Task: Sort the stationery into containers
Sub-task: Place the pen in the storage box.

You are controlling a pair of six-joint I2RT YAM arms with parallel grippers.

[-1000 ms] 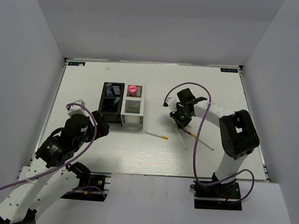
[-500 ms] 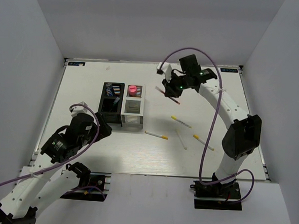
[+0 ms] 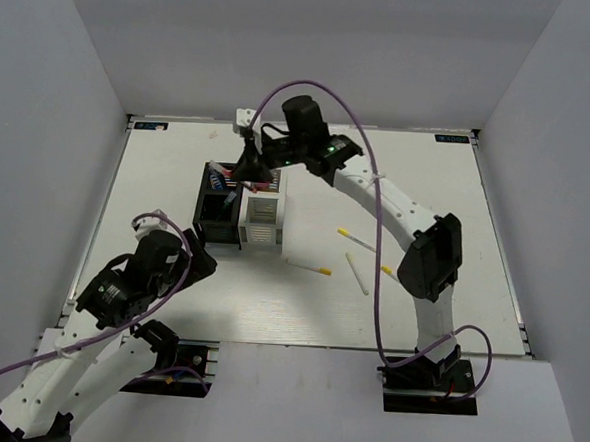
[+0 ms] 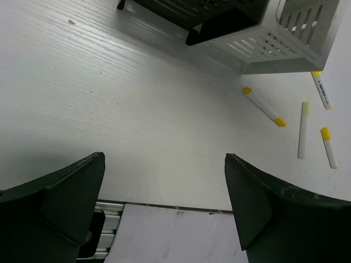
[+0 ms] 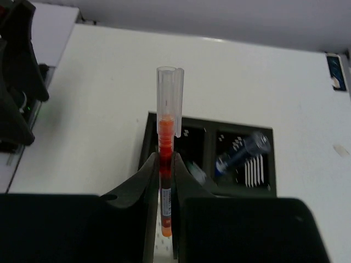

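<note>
My right gripper (image 5: 166,183) is shut on a red pen (image 5: 166,159) with a clear cap, holding it nearly level. In the top view that gripper (image 3: 248,165) hangs over the back of the joined containers, the black one (image 3: 203,215) and the white one (image 3: 274,232). A blue-and-white tube (image 5: 241,153) leans in a back cell of the black container (image 5: 211,121). Several white yellow-tipped sticks (image 3: 309,267) (image 4: 264,107) lie on the table to the right of the boxes. My left gripper (image 4: 164,203) is open over bare table at the near left, holding nothing.
The white table (image 3: 178,174) is walled in by grey panels at the back and on both sides. The right arm's purple cable (image 3: 375,226) loops above the sticks. A metal rail (image 4: 104,241) marks the table's near edge under my left gripper.
The right arm lifted the red pen from the sticks' area and swung it left, to above the containers. The left arm shifted only slightly.
</note>
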